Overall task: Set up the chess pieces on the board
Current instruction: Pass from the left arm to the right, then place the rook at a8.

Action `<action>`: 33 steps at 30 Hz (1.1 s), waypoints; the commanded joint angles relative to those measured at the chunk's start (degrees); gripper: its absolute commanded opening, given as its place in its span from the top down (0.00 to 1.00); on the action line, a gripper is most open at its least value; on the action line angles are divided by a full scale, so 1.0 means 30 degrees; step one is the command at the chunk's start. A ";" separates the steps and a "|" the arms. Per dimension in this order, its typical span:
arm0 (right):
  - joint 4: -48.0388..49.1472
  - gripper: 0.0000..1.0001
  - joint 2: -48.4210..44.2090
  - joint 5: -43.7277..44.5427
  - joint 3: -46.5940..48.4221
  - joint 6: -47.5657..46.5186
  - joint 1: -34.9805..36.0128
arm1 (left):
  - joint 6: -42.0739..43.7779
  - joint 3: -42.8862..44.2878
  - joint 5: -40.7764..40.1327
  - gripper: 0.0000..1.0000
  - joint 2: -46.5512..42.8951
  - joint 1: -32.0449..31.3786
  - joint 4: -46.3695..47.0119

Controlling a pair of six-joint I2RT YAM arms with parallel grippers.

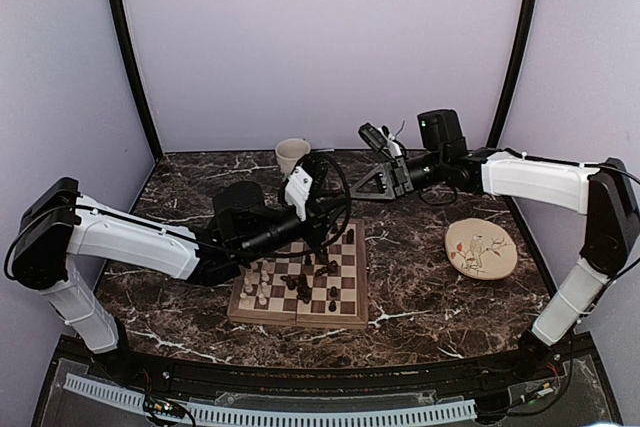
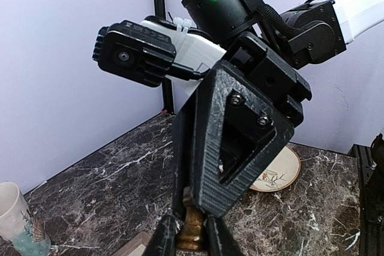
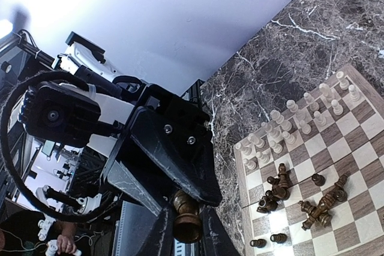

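Note:
Above the board's (image 1: 345, 309) far edge my two grippers meet around one dark brown chess piece (image 2: 193, 239). The left gripper (image 2: 192, 227) is shut on its base, and a finger (image 2: 240, 142) of the right gripper comes down over its top. In the right wrist view the same piece (image 3: 187, 225) sits between the fingers of my right gripper (image 3: 187, 235), closing on it, with a left finger (image 3: 174, 148) above. White pieces (image 3: 288, 124) stand in rows at the board's (image 3: 312, 166) left end. Dark pieces (image 3: 300, 199) lie toppled in the middle.
A paper cup (image 1: 292, 155) stands behind the board at the back of the marble table, also low at the left of the left wrist view (image 2: 12, 214). A round cream plate (image 1: 481, 248) lies to the right of the board.

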 commanded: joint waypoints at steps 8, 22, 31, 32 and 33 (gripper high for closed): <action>-0.1362 0.90 0.0405 0.0380 0.1205 -0.1749 -0.0007 | 0.0252 0.0194 -0.0415 0.67 -0.0389 -0.0059 -0.0604; -1.1746 0.92 0.3304 1.0597 0.7409 -1.2802 -0.0701 | -0.1126 0.2557 -0.1970 0.44 -0.4023 0.2485 -1.2163; -1.3445 0.91 0.5902 1.6539 0.9647 -1.6017 -0.0151 | -0.1616 0.3521 -0.1615 0.44 -0.4153 0.5214 -1.4802; -1.3562 0.91 0.6130 1.6854 0.9740 -1.6221 0.0010 | -0.1669 0.3404 -0.1540 0.44 -0.4207 0.5401 -1.4819; -1.3690 0.91 0.6400 1.7150 0.9844 -1.6382 0.0203 | -0.1690 0.3371 -0.1560 0.43 -0.4228 0.5545 -1.4934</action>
